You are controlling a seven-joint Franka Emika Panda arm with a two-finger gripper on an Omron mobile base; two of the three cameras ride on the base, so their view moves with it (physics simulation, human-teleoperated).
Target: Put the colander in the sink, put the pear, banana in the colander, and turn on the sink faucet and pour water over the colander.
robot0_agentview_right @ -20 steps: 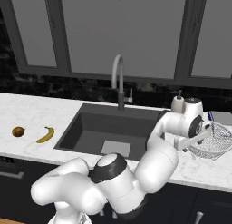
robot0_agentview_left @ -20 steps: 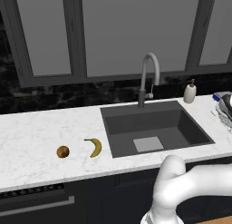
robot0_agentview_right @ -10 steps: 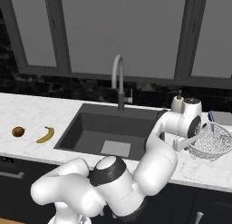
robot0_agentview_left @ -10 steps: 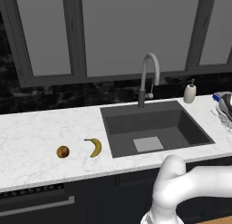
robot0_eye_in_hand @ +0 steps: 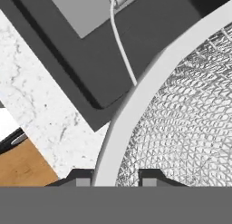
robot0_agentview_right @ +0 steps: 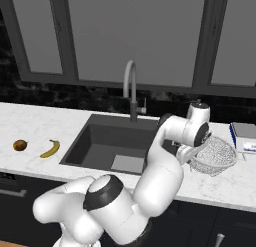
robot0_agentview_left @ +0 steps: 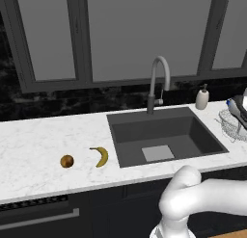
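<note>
My gripper (robot0_agentview_right: 192, 158) is shut on the near rim of the colander (robot0_agentview_right: 216, 153), a silvery mesh bowl on the counter just right of the sink (robot0_agentview_right: 97, 141). In the hand view the white rim (robot0_eye_in_hand: 136, 105) runs between my two fingertips (robot0_eye_in_hand: 84, 178), and the mesh (robot0_eye_in_hand: 190, 128) lies to the right. At the right edge of the left base view the colander (robot0_agentview_left: 230, 125) stands beside the sink (robot0_agentview_left: 193, 136). The pear (robot0_agentview_left: 67, 161) and the banana (robot0_agentview_left: 101, 156) lie on the counter left of the sink. The sink faucet (robot0_agentview_left: 157, 83) stands behind the basin with no water running.
A white soap bottle (robot0_agentview_left: 202, 98) stands at the sink's back right corner. A flat white and blue box (robot0_agentview_right: 244, 136) lies on the counter behind the colander. The marble counter (robot0_eye_in_hand: 45, 109) ends near the sink's front edge.
The jaws have shut on the colander's rim. The colander has shifted a little to the left, toward the sink. The fruit has not moved.
</note>
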